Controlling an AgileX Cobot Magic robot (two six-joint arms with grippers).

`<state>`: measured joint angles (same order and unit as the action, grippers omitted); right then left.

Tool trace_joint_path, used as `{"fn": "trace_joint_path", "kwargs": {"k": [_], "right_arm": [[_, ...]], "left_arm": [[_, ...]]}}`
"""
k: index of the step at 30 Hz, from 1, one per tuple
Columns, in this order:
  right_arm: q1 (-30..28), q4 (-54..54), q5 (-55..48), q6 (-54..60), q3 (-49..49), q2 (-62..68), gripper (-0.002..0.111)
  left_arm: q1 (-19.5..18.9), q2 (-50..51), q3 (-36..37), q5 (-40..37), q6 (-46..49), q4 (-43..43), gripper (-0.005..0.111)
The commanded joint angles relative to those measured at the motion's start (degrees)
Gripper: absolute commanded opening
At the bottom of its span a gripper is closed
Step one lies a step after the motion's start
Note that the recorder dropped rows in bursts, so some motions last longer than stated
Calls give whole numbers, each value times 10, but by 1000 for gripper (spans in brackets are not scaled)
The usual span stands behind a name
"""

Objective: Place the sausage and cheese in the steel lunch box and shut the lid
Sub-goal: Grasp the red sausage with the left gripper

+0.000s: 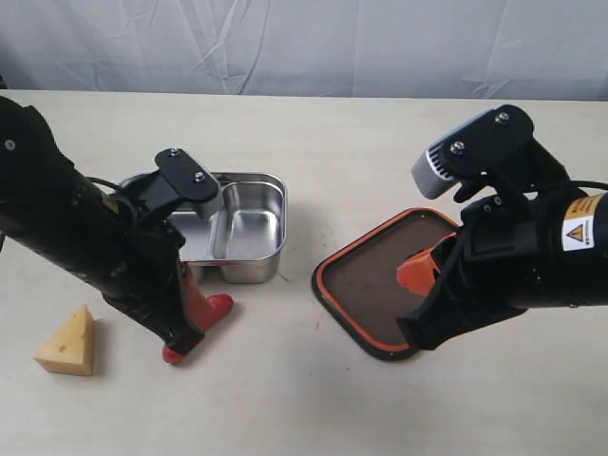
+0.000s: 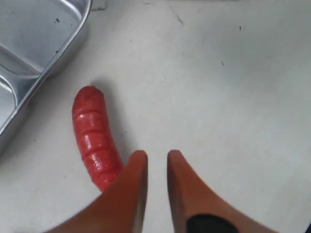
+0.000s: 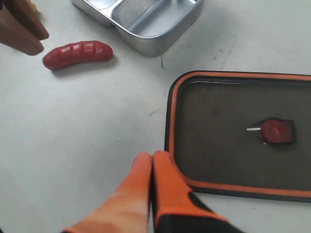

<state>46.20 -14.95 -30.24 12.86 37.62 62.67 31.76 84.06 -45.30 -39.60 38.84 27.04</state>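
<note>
The red sausage (image 2: 92, 131) lies on the table just in front of the steel lunch box (image 1: 249, 258), whose two compartments hold nothing. My left gripper (image 2: 153, 155) is low over the table with its fingers a little apart and nothing between them; the sausage (image 1: 219, 305) lies below, just beside the fingers. The cheese (image 1: 68, 344) sits at the front left, apart from both grippers. The lid (image 1: 375, 280) lies with its orange rim up, right of the box. My right gripper (image 3: 152, 156) hovers shut well above the lid.
The orange valve tab (image 3: 276, 131) shows in the middle of the lid. The left arm (image 1: 85, 237) stretches across the box's left side. Bare table lies between sausage (image 3: 77, 53) and lid. A grey backdrop hangs behind the table.
</note>
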Motion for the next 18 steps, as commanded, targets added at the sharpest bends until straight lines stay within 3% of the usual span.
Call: {"fn": "trace_joint_path", "kwargs": {"k": [1, 3, 5, 10, 18], "right_arm": [[1, 7, 1, 0, -2, -6, 0], [1, 7, 1, 0, -2, -6, 0], [1, 8, 1, -7, -2, -6, 0], [1, 11, -1, -9, -2, -6, 0], [1, 16, -1, -10, -2, -6, 0]], "left_arm": [[4, 9, -2, 42, -12, 1, 45], [4, 18, -2, 75, -46, 1, 57], [4, 32, -2, 93, -98, -11, 61], [4, 82, -2, 72, -197, -103, 61], [4, 133, -2, 120, -198, -112, 61]]}}
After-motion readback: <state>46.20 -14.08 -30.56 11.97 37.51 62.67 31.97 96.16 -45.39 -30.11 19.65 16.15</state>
